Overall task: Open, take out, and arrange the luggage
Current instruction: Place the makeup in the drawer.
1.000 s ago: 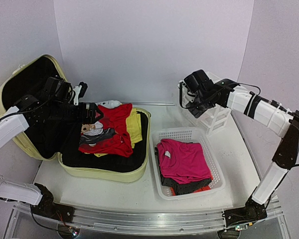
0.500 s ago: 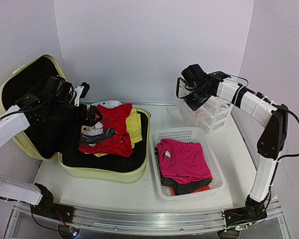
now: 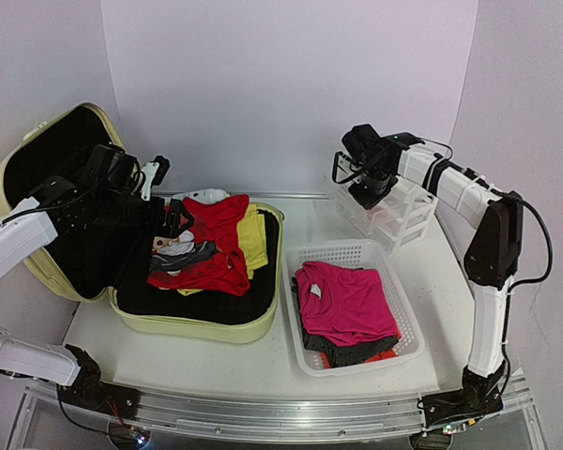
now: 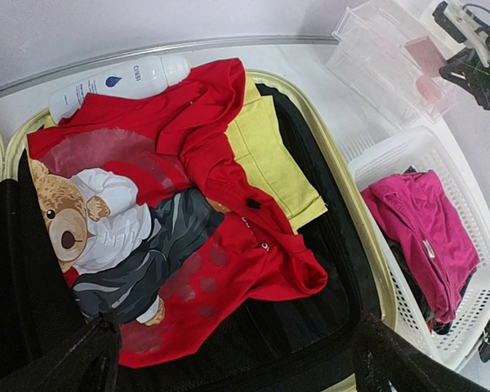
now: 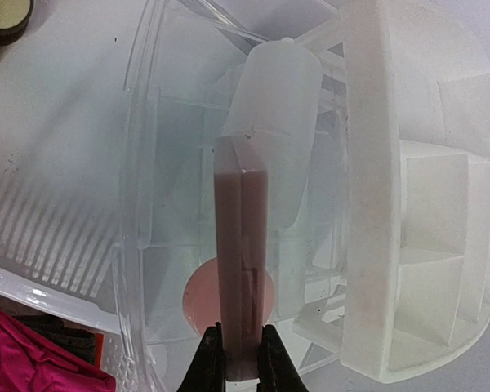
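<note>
While the left arm has scarcely stirred over the last second, the right arm has drawn its elbow inward and carried the right gripper [image 3: 368,190] slightly toward the left arm; its fingers pinch nearly closed on a flat pinkish-brown case [image 5: 242,245], held edge-on directly above the clear drawer organizer [image 3: 401,220]; the left gripper [image 3: 169,217] hangs spread wide, holding nothing; beneath and ahead of it lies the luggage [image 3: 197,326], lid thrown back, a red shirt [image 4: 229,237] and a yellow garment [image 4: 269,155] inside.
</note>
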`<state>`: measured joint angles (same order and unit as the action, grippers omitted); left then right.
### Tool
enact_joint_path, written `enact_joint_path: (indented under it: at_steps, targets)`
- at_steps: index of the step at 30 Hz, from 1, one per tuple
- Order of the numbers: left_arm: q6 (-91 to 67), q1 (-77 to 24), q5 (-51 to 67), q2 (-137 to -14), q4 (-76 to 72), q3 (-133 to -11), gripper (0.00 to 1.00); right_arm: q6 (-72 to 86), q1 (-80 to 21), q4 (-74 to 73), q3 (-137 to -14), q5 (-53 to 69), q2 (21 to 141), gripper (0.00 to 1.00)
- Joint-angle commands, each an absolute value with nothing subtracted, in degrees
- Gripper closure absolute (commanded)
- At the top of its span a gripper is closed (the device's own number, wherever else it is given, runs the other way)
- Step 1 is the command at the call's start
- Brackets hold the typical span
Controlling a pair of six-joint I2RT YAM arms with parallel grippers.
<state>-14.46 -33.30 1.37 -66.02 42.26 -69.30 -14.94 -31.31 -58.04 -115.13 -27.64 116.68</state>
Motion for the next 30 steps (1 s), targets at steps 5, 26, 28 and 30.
enact_joint_path:
  at_steps: [5,26,28,30]
  targets:
    - [-14.9,-33.0,1.0,-66.9,42.1,-72.3,0.00,-13.4,-31.6,-60.4,-122.5,-30.6,120.0,0.86]
    - [-15.5,-33.0,2.3,-68.4,42.1,-73.2,0.00,-7.1,-31.6,-65.0,-122.4,-1.6,115.8,0.97]
    - [-15.6,-33.0,2.2,-68.4,42.1,-73.0,0.00,-6.7,-31.6,-65.5,-122.9,-2.8,117.2,1.00]
    - [-15.6,-33.0,2.1,-68.3,42.1,-72.8,0.00,-6.2,-31.6,-65.7,-123.5,-5.1,118.6,1.00]
